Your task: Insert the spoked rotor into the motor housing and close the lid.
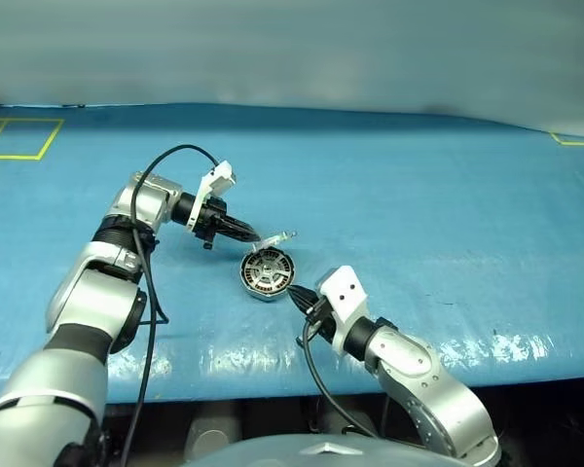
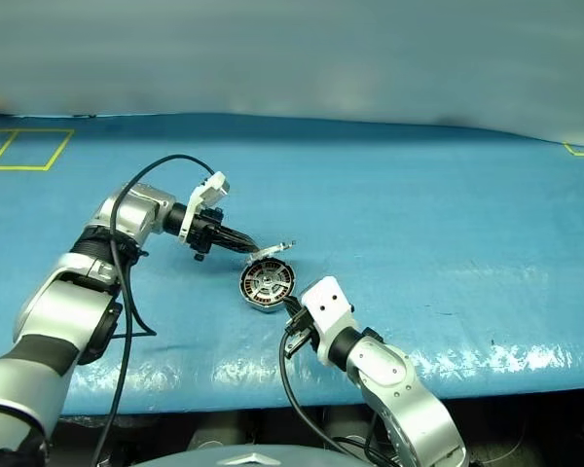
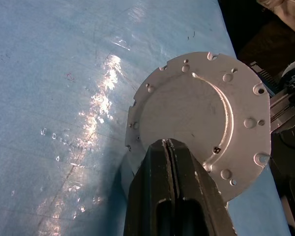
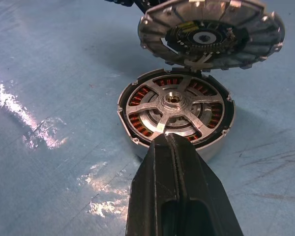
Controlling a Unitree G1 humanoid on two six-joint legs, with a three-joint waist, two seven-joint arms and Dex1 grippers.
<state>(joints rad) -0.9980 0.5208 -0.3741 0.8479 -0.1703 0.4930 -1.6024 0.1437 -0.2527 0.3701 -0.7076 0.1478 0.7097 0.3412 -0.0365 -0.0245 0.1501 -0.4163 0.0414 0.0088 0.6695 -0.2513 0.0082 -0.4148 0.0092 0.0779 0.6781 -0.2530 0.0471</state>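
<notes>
1. Blue sheeting covers the tabletop (image 1: 419, 195); yellow tape marks a rectangle (image 1: 21, 136) at its far left corner, well apart from the work.
2. The left pincer (image 1: 250, 234) is clamped on the rim of the lid (image 3: 201, 118). The lid is held tilted just above the far edge of the motor housing (image 1: 268, 271). Its smooth face with the raised centre looks up toward the left wrist camera, and its ribbed face looks down at the housing. This orientation presumably suits seating the ribbed side inward.
3. The motor housing rests on the tabletop between the two arms. The spoked rotor (image 4: 174, 105) already sits inside, its silver arms crossing the copper windings, so insertion appears complete and lid closure remains.
4. The right pincer (image 4: 169, 140) has its fingers pressed together, holding nothing. Its tips rest at the near rim of the housing, probably to brace the drum against sliding while the lid comes down.
5. Risk: the lid is gripped at one edge only, so it may land skewed.
</notes>
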